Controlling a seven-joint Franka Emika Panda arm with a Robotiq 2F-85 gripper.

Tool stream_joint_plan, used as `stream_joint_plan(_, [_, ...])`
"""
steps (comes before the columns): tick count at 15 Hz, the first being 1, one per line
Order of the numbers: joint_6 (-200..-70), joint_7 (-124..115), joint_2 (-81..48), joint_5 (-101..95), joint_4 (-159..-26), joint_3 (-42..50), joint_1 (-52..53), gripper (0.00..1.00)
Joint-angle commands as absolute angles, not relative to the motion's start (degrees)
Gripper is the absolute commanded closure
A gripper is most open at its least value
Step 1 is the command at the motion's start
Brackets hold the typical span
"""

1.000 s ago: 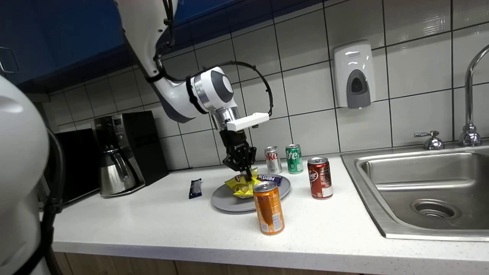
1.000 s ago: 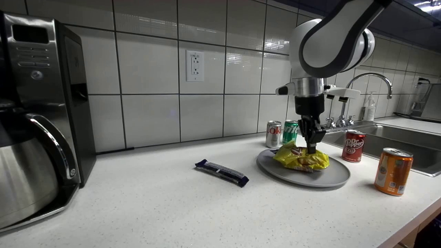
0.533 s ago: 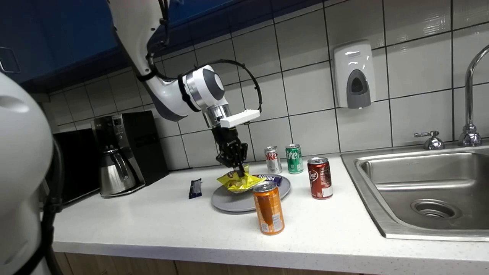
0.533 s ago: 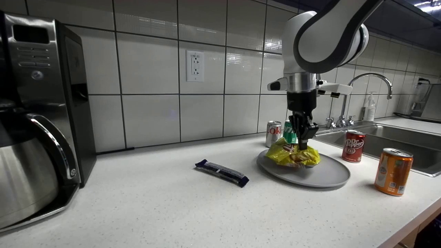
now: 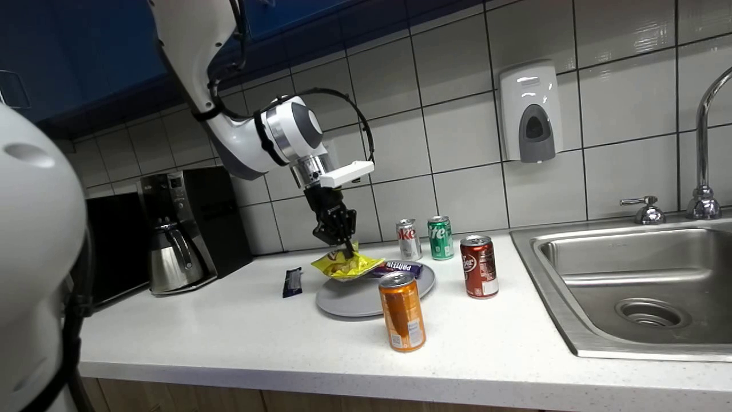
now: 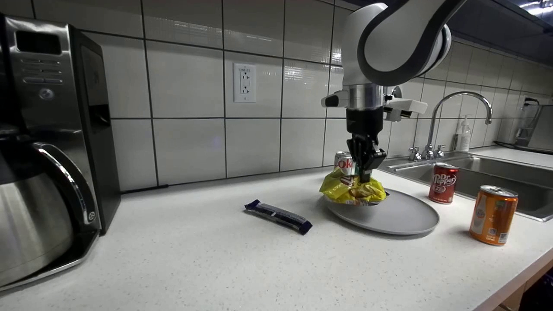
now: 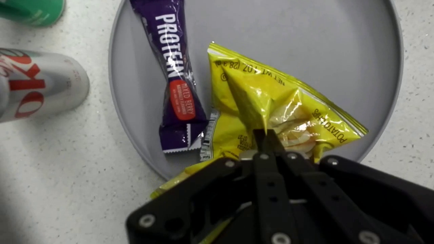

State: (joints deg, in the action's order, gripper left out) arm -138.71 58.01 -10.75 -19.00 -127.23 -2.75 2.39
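In an exterior view, I have the pincer (image 5: pixel 349 250) just left of centre, angled down and pinched narrow on a fold of the yellow chip bag (image 5: pixel 334 266). The bag is over the back left of the grey plate (image 5: pixel 354 302), one corner past the rim. A purple protein bar (image 5: pixel 405 268) lies on the plate, right of the bag. Below centre stands an orange can (image 5: pixel 402 315); a red can (image 5: pixel 479 267) is right of it, with a silver can (image 5: pixel 409 241) and a green can (image 5: pixel 441 239) side by side behind. A dark bar (image 5: pixel 293 282) lies left of the plate.

In an exterior view with a wall outlet (image 6: pixel 245 83) at upper centre, the bag is right of centre in my grip, across the plate's left edge; I cannot tell whether its underside clears the plate. The dark bar lies near the middle, apart from the plate.

In the wrist view, my pincer fills the bottom, tips together on a crease of the bag, whose lower-left corner pokes past the plate's rim. The protein bar lies just beside it, at upper left.
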Motion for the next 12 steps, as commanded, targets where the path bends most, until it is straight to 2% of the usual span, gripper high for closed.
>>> stream_joint_plan(1, [-139.6, 61.1, -10.7, -20.4, -126.0, -3.7, 2.3, 1.0])
stream_joint_plan(12, [-139.6, 69.0, -15.5, -19.9, -119.7, -4.1, 2.4, 1.0])
